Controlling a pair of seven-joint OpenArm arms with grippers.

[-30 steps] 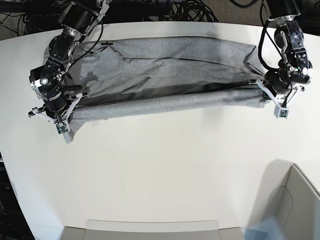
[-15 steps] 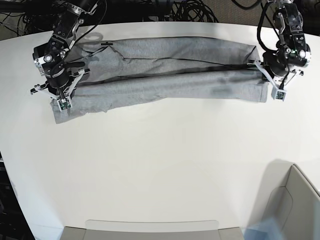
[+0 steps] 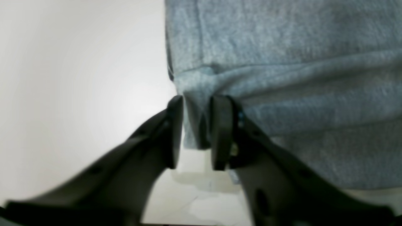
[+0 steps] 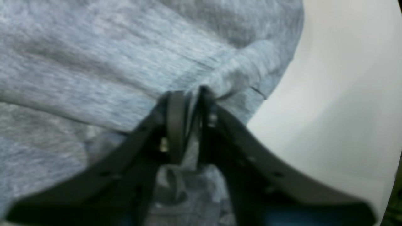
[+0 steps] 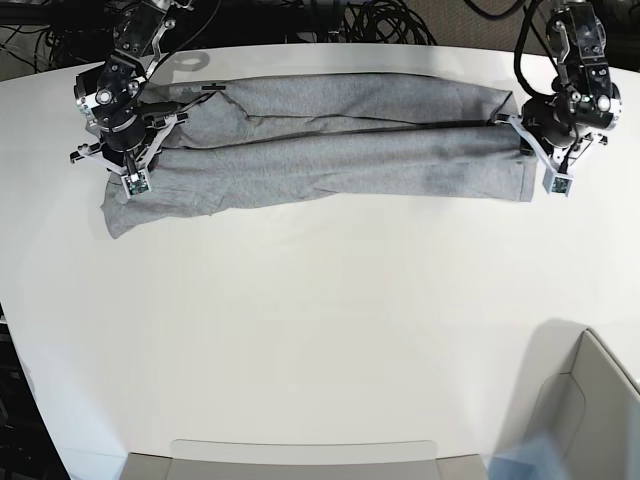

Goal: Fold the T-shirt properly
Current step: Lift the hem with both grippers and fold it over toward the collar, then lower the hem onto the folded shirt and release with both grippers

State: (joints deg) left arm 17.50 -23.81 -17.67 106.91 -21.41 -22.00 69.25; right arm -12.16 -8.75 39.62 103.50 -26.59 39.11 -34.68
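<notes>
The heather-grey T-shirt (image 5: 340, 150) lies stretched across the far part of the white table (image 5: 320, 320), folded lengthwise into a long band, plain side up. No lettering shows. My left gripper (image 5: 522, 137), at the right in the base view, is opening on the cloth at the shirt's right end. In the left wrist view its fingers (image 3: 174, 131) stand apart on either side of a bunched fold of the T-shirt (image 3: 282, 62). My right gripper (image 5: 128, 160), at the left in the base view, is shut on the left end. In the right wrist view its fingers (image 4: 176, 125) clamp a gathered edge of the T-shirt (image 4: 94, 47).
A grey open box (image 5: 590, 410) stands at the near right corner. A flat light tray (image 5: 300, 455) lies along the near edge. Black cables (image 5: 380, 20) hang behind the table's far edge.
Both grippers have moved toward the far edge, carrying the shirt's near edge with them. The lifted fold has come down flatter onto the back layer.
</notes>
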